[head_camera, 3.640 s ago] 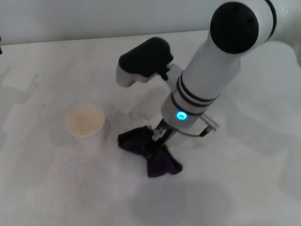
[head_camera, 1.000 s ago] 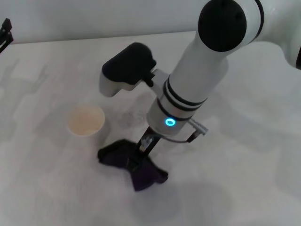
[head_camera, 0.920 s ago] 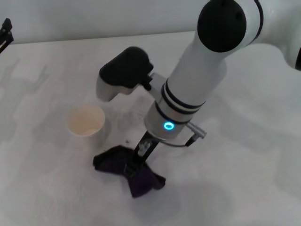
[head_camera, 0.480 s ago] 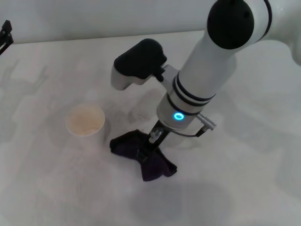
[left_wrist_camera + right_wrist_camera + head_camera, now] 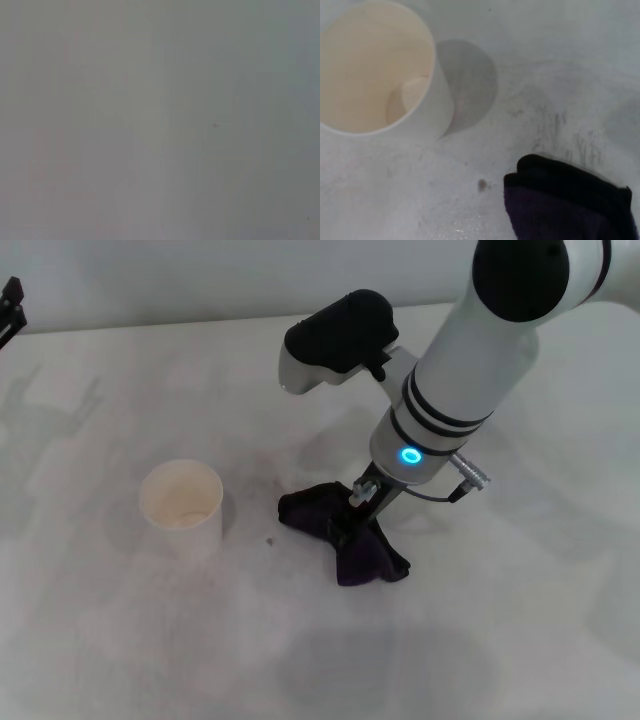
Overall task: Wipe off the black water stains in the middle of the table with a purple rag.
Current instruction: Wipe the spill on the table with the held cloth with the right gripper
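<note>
The purple rag point(image 5: 362, 555) lies bunched on the white table point(image 5: 120, 640), right of centre. My right gripper point(image 5: 353, 508) comes down from above and is shut on the rag's middle, pressing it to the tabletop. In the right wrist view a corner of the rag point(image 5: 565, 205) shows, without my fingers. No glossy black blotch shows in any view. Only faint grey streaks point(image 5: 555, 130) and a small dark speck point(image 5: 482, 185) mark the table beside the rag. My left arm is parked; only a dark tip point(image 5: 10, 302) shows at the far left edge.
A white paper cup point(image 5: 182, 502) stands upright left of the rag, about a hand's width away; it also shows in the right wrist view point(image 5: 370, 65). The left wrist view shows only a blank grey surface. The table's far edge runs along the back.
My right gripper dragged the rag toward the near left, then back to the right and farther away, out from the cup. The cup has not moved.
</note>
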Tool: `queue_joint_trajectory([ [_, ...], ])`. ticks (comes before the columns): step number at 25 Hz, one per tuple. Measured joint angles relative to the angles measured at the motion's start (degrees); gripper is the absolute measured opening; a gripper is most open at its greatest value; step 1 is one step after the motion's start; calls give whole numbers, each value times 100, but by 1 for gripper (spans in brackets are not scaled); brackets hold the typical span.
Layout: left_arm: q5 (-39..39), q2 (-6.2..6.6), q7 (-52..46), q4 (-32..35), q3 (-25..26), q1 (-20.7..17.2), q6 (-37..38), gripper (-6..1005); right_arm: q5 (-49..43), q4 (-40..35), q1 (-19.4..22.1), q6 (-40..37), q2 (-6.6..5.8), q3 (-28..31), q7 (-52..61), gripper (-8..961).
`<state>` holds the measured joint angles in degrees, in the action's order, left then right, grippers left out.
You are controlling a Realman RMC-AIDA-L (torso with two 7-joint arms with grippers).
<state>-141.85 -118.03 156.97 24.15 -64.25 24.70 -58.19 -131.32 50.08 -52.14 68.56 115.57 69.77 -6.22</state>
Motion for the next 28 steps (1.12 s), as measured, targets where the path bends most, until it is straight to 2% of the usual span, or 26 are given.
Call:
queue_joint_trajectory([
  [4,-2,29,0,-85,14,65,7,888,-114,42,153,54,-28,274,-48,165],
  [17,-54,186,-13,-294,8,217,16,889,-1747,411,977,669,-71,2309,-318,165],
  [23,-73,239,-23,-317,3,292,16,888,-2127,365,1084,672,-75,2740,-466,164],
  [28,-73,296,-37,-421,-4,372,-31,888,-2338,360,1148,782,-85,2857,-437,164],
])
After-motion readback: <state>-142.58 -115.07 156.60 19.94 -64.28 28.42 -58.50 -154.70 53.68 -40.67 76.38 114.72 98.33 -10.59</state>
